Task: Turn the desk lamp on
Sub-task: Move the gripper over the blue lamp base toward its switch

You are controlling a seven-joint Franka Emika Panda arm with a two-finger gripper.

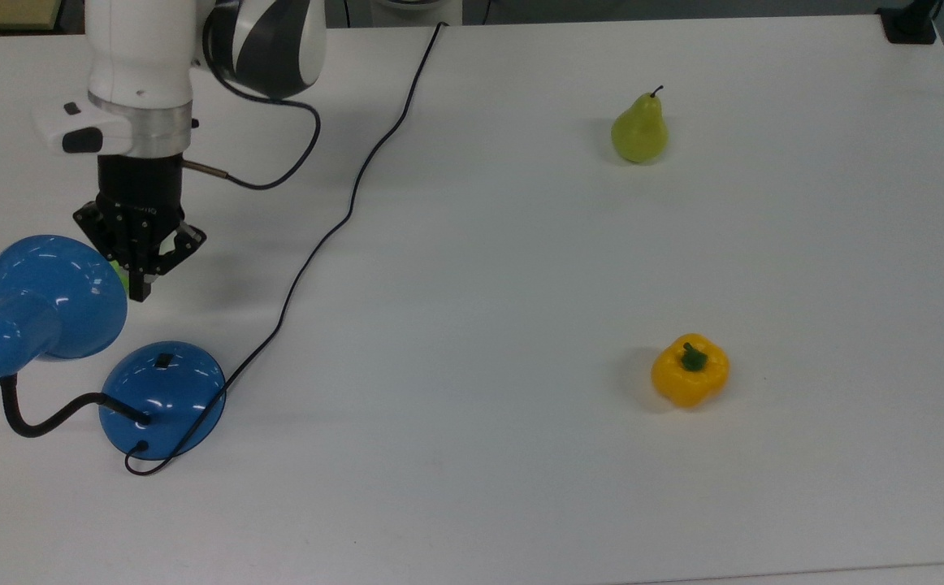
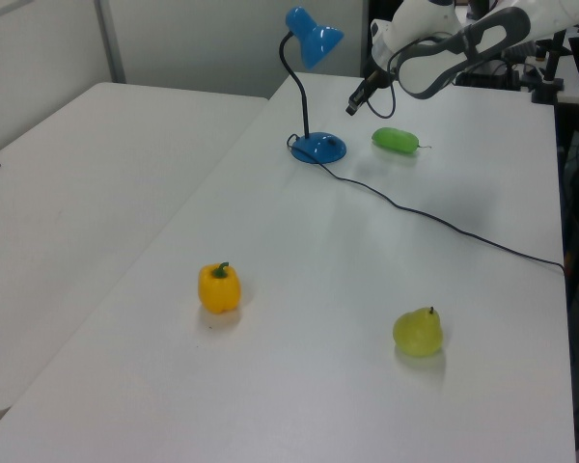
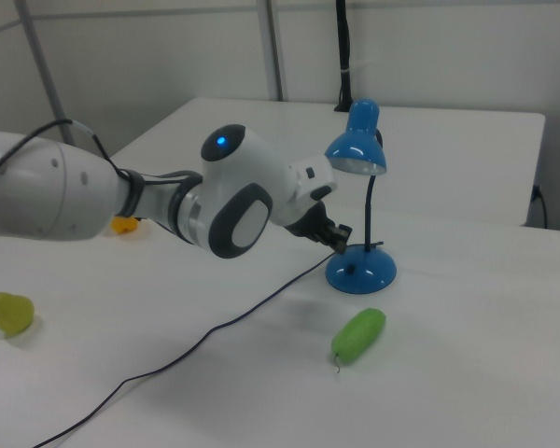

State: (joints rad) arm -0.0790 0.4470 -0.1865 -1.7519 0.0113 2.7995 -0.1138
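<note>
Blue and glossy, the lamp (image 1: 66, 349) stands at the top view's lower left corner of the white table (image 1: 521, 455), its shade (image 3: 357, 151) raised on a black gooseneck (image 2: 291, 87) above the dome base (image 1: 163, 398). We see the switch (image 1: 162, 361) on the base, untouched. Our gripper (image 1: 140, 294) hangs near the lamp, lower than the shade, fingers pressed together, holding nothing. A green cucumber (image 3: 358, 335) lies near the base. A pear (image 1: 639, 130) and a yellow pepper (image 1: 690, 370) sit well apart.
</note>
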